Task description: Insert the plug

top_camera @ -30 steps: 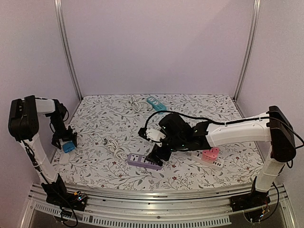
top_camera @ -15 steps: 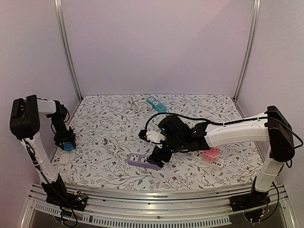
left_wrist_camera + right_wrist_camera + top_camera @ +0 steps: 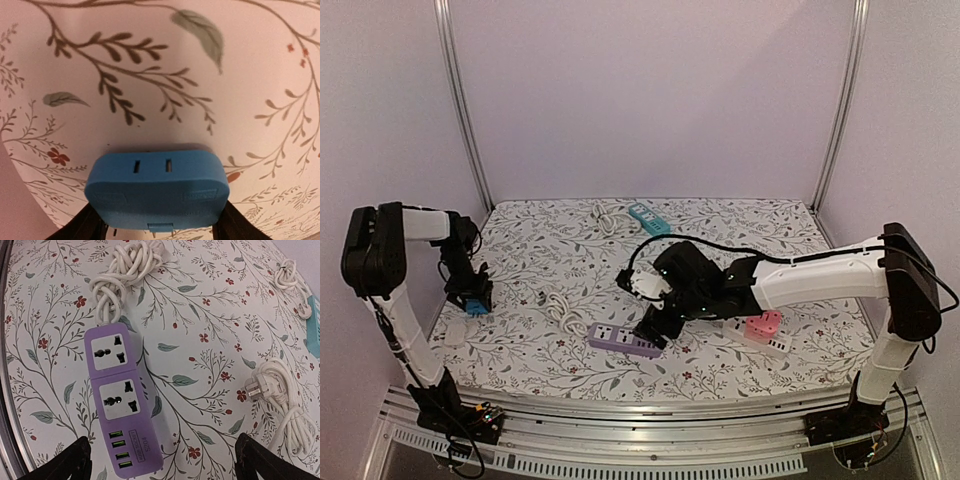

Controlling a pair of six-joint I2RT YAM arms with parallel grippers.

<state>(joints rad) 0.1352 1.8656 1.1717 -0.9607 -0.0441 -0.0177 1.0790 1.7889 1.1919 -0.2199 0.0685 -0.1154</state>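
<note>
Left gripper [image 3: 159, 227] pinches the blue plug adapter [image 3: 157, 187] by its two ends, near the left edge of the floral table [image 3: 550, 250]. It's a rounded blue block with two narrow slots on the camera-facing side and metal prongs poking out at its lower edge. Right gripper [image 3: 165, 460] has its fingers spread wide and hangs over the purple power strip [image 3: 120, 400] mid-table, which has two universal sockets, four green USB ports and a coiled white cord [image 3: 125, 270].

The top external camera looks down from high behind the left claw [image 3: 473, 302] and right claw [image 3: 655, 330], taking in the whole surface [image 3: 720, 215]. The left wrist camera sits close over the blue adapter [image 3: 157, 187] in its claw. The right wrist camera, farther off, shares with the top view the purple power strip [image 3: 116, 405] ahead of its claw.
</note>
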